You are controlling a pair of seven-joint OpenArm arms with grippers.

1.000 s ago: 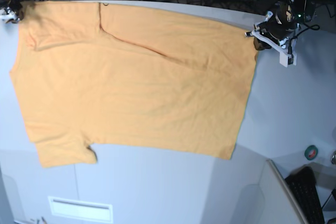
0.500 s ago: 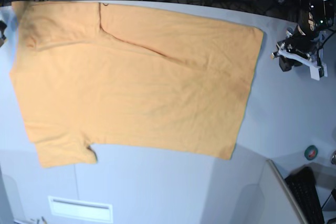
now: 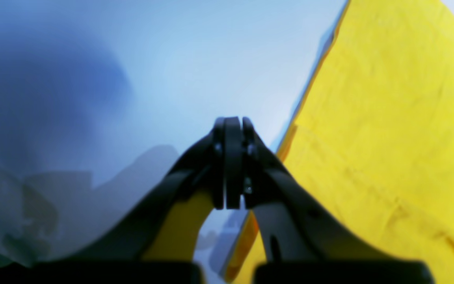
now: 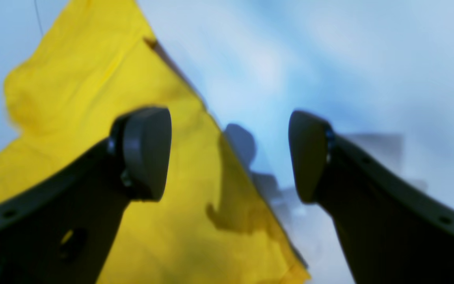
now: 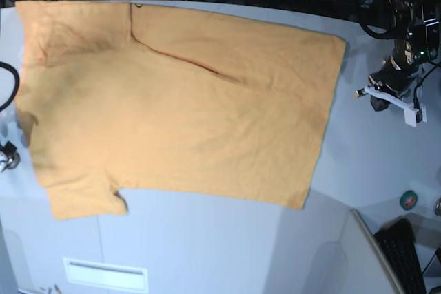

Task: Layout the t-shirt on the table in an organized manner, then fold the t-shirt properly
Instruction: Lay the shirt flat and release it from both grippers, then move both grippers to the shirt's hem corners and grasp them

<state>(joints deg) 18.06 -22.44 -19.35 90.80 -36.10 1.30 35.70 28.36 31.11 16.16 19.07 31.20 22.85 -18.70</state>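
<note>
T-shirt (image 5: 179, 101) lay on tabletop (image 5: 207, 246) with its far side folded over. Both tools had let go of its far corners since earlier: left tool (image 3: 233, 157) pulled clear, pressed together, empty; right tool (image 4: 229, 154) spread apart at the t-shirt's side edge, empty.

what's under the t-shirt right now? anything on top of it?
The t-shirt lies with its far side folded over on the white table, which shows all around it. Nothing rests on top; both arms are off to the sides. Whatever is directly beneath the cloth is covered.
</note>
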